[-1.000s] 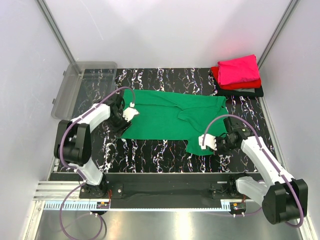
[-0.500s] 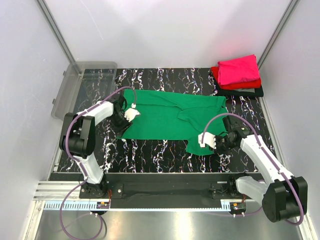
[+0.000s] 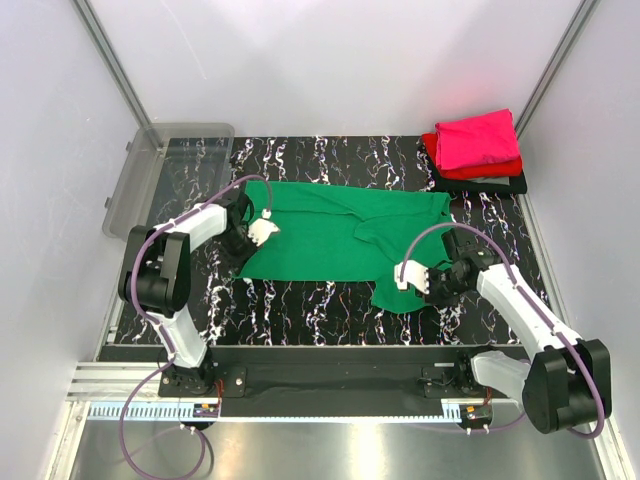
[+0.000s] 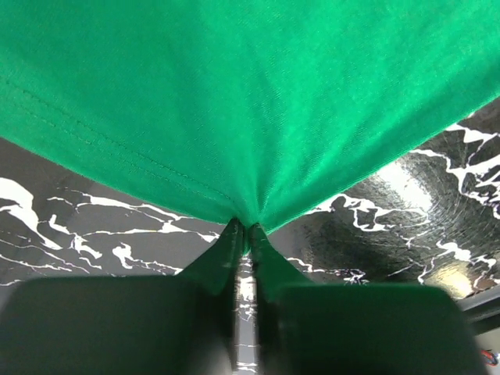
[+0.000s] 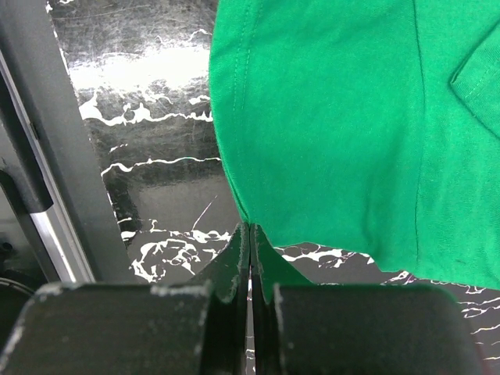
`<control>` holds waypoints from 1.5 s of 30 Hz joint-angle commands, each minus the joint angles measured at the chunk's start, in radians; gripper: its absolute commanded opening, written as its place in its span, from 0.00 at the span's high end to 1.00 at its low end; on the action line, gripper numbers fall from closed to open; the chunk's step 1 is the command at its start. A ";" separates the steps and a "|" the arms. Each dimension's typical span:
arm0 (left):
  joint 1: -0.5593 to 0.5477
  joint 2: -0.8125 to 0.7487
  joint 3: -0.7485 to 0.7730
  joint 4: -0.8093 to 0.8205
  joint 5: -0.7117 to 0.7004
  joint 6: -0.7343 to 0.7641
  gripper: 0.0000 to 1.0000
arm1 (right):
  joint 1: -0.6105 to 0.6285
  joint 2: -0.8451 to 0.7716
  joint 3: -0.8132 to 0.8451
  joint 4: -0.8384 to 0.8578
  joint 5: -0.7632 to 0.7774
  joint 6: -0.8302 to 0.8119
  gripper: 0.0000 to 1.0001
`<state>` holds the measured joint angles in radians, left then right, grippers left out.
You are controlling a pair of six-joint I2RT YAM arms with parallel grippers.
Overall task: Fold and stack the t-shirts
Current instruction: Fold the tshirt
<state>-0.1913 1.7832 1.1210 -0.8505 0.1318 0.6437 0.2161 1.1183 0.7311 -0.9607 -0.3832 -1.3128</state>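
Note:
A bright green t-shirt [image 3: 330, 235] lies spread across the middle of the black marbled table. My left gripper [image 3: 243, 232] is shut on its left edge; in the left wrist view the cloth [image 4: 258, 94] puckers into the closed fingertips [image 4: 247, 228]. My right gripper [image 3: 432, 284] is shut on the shirt's near right corner [image 5: 336, 133], pinched at the tips [image 5: 250, 228]. A folded stack stands at the far right corner: a magenta-pink t-shirt [image 3: 478, 138] on a red one [image 3: 446, 169] on a black one [image 3: 500, 184].
A clear grey plastic bin [image 3: 160, 175] hangs off the table's far left edge. The cell's white walls and metal posts close in both sides. The table's front rail [image 3: 330, 355] runs just behind the arm bases.
My left gripper has come down slightly at the shirt's left edge. My right gripper has moved a little left and away from me, dragging the near right corner with it.

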 commanded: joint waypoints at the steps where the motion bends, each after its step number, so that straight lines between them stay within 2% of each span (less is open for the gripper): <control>1: 0.004 0.008 -0.001 -0.022 0.012 -0.009 1.00 | 0.011 0.003 0.034 0.036 0.003 0.035 1.00; 7: 0.004 -0.041 0.062 -0.053 0.037 -0.032 1.00 | 0.009 -0.017 0.086 0.056 0.021 0.182 1.00; 13: 0.004 -0.047 0.158 -0.110 0.032 -0.029 1.00 | 0.009 -0.026 0.215 0.092 0.033 0.383 1.00; 21: 0.004 -0.015 0.319 -0.159 0.019 -0.016 1.00 | -0.017 0.043 0.402 0.172 0.069 0.446 1.00; 32: 0.019 0.100 0.517 -0.180 -0.043 -0.015 1.00 | -0.122 0.291 0.629 0.286 0.067 0.442 1.00; 45: 0.041 0.292 0.726 -0.200 -0.095 -0.033 1.00 | -0.135 0.670 0.921 0.359 0.073 0.461 1.00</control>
<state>-0.1596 2.0457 1.7729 -1.0420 0.0727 0.6182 0.0864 1.7462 1.5703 -0.6495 -0.3202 -0.8745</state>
